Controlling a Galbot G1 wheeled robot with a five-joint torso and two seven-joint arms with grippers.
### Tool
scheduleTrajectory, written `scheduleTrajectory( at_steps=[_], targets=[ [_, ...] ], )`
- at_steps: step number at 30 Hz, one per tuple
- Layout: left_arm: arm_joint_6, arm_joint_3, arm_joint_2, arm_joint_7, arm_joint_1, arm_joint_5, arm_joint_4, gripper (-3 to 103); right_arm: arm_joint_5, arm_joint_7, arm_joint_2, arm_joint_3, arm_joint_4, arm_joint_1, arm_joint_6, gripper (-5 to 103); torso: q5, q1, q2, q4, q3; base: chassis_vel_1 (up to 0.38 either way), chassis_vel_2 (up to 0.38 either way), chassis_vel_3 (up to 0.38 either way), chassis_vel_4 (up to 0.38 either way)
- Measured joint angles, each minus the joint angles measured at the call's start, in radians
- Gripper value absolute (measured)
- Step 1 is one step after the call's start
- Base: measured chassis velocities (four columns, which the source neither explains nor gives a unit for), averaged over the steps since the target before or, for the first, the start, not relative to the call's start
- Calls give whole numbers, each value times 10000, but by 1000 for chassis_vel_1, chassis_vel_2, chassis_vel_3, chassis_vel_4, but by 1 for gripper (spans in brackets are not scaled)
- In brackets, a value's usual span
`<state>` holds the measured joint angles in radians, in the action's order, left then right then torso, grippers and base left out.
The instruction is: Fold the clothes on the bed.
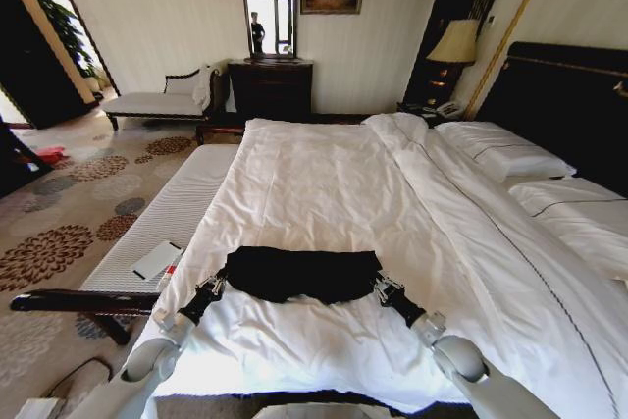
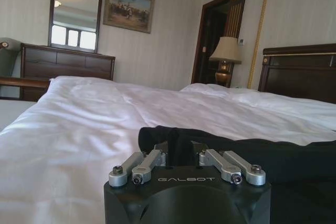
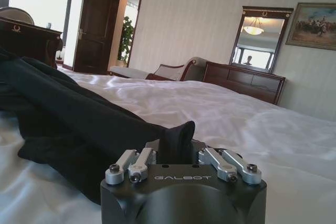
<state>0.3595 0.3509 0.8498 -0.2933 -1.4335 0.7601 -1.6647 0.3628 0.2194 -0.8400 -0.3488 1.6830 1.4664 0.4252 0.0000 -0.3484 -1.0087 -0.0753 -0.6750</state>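
White bed (image 1: 324, 183) fills room; black T-shirt (image 1: 302, 273) lies bunched near foot. Left gripper (image 1: 212, 290), right gripper (image 1: 386, 291): jaws releasing opposite ends. Fabric soft, light, limp; hold corners.

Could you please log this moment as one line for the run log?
left pincer: releasing black soft-fabric T-shirt, left end | right pincer: releasing its right end | shirt: bunched on white-duveted bed, near foot

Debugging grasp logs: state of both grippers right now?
Left gripper: releasing the T-shirt, at its left edge on the bed.
Right gripper: releasing the T-shirt, at its right edge.
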Motion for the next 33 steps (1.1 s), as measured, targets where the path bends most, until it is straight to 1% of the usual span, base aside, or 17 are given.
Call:
scheduleTrajectory(
  at_steps=[1,2,3,6,7,9,10,11,12,16,17,18,19,21,25,30,33],
  targets=[
    [-3,79,0,-51,-63,-26,-93,33,-7,42,-3,-102,69,105,52,33,1,0,0,0,0,0,0,0,0],
    [-3,79,0,-51,-63,-26,-93,33,-7,42,-3,-102,69,105,52,33,1,0,0,0,0,0,0,0,0],
    [-7,215,1,-121,-162,-32,-240,33,13,60,-12,-232,170,226,109,39,1,0,0,0,0,0,0,0,0],
    [-22,632,31,-226,-360,97,-674,49,348,23,-15,-564,515,426,149,55,0,1,0,0,0,0,0,0,0],
    [-22,632,31,-226,-360,97,-674,49,348,23,-15,-564,515,426,149,55,0,1,0,0,0,0,0,0,0],
    [-44,936,25,-255,-397,253,-888,60,768,-66,80,-720,787,422,22,66,1,1,0,-1,0,0,0,0,0],
    [-73,1083,17,-256,-402,343,-969,60,975,-142,166,-749,928,353,-111,71,0,1,-1,-3,0,0,0,0,0],
    [-97,1243,10,-240,-401,445,-1034,66,1151,-232,279,-752,1047,222,-271,71,0,1,0,-2,0,0,0,0,0],
    [-97,1243,10,-240,-401,445,-1034,66,1151,-232,279,-752,1047,222,-271,71,0,1,0,-2,0,0,0,0,0],
    [-450,1710,3,452,-326,650,-1139,88,1509,-513,896,-227,957,-1002,-930,93,-1,1,0,5,-1,0,0,0,0],
    [-450,1710,3,452,-326,650,-1139,88,1509,-513,896,-227,957,-1002,-930,93,-1,1,0,5,-1,0,0,0,0],
    [-578,1784,-9,705,-318,624,-1172,93,1547,-534,1040,24,798,-1383,-1112,97,0,0,0,3,-1,0,0,0,0],
    [-667,1835,-17,845,-331,597,-1217,93,1561,-543,1137,253,671,-1681,-1234,97,0,0,0,0,-2,0,0,0,0],
    [-825,1921,-25,1111,-414,561,-1413,99,1526,-551,1278,1004,273,-2527,-1395,100,-2,0,0,-1,-2,0,0,0,0],
    [-946,1972,-20,1397,-565,275,-1612,100,1224,-593,1176,2222,-518,-3698,-1459,100,0,0,0,6,-2,0,0,0,0],
    [-972,1957,33,1499,-565,158,-1604,100,1018,-656,943,2914,-1009,-4109,-1556,100,-4,0,0,-3,-1,0,0,0,0],
    [-994,1929,34,1508,-526,173,-1604,100,704,-656,794,3295,-1390,-4344,-1502,100,2,0,1,-1,-1,0,0,0,0]
  ],
)
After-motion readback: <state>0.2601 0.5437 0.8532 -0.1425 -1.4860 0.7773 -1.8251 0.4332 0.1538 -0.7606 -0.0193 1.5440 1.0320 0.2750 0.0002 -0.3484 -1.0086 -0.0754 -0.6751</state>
